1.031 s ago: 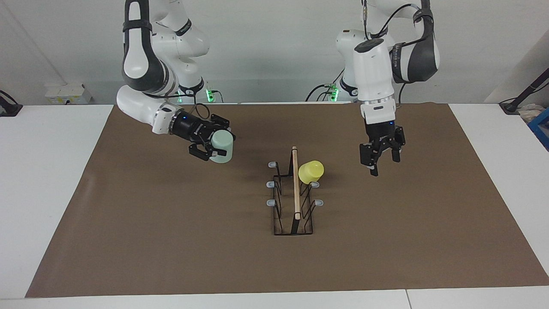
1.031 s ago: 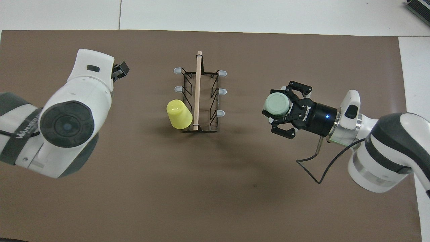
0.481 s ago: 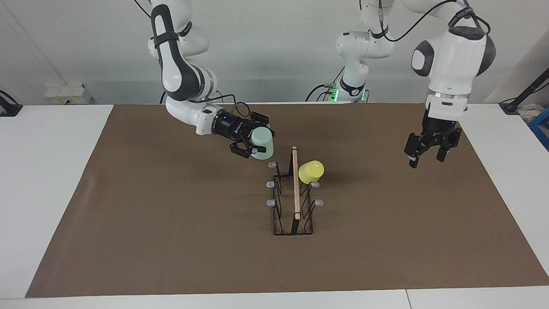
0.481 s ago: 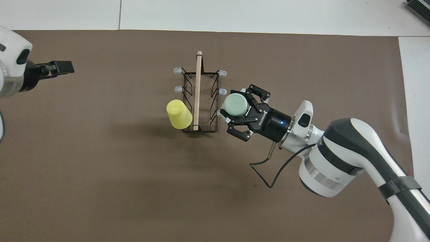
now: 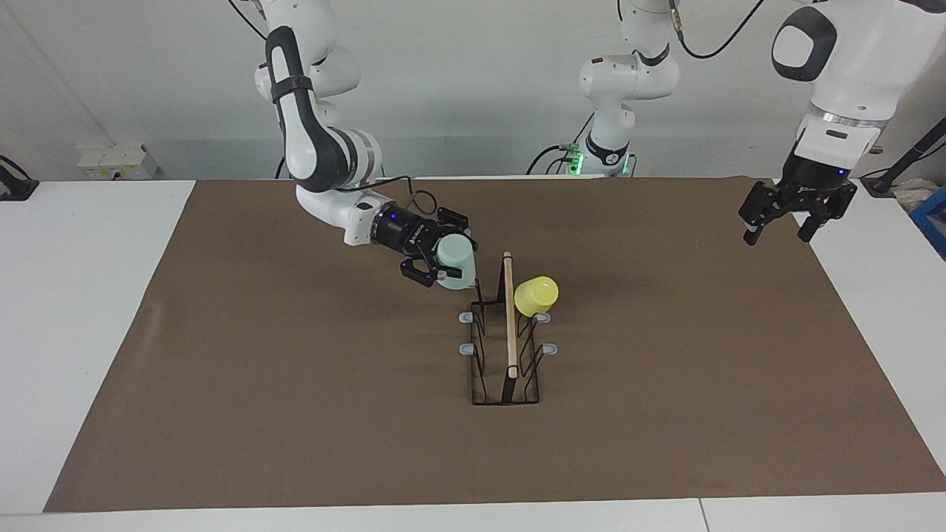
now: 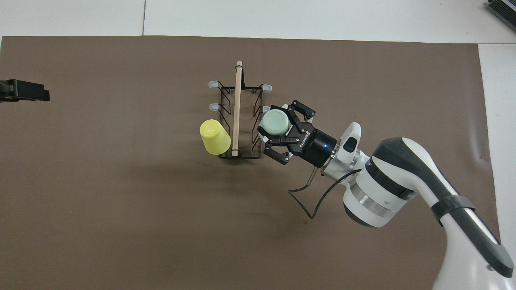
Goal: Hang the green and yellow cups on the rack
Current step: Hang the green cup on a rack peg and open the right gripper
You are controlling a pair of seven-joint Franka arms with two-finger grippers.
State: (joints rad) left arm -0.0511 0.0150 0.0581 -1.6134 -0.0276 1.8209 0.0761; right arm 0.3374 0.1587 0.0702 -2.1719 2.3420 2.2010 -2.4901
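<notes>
Mint green cup (image 5: 454, 257), bright yellow cup (image 5: 536, 295). Rack (image 5: 505, 347): black wire, light wood bar, grey peg tips. Tabletop (image 5: 96, 310) white under brown mat (image 5: 295, 384). Both end effectors black, arms white-grey.

Yellow cup (image 5: 535, 295) occupying one rack (image 5: 505, 347) peg

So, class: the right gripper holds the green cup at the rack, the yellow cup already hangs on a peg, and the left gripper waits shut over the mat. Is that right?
One slip: the left gripper is open, not shut, as the facing view shows. The rest stands: the right gripper holds the green cup at the rack, and the yellow cup hangs on a peg.
</notes>
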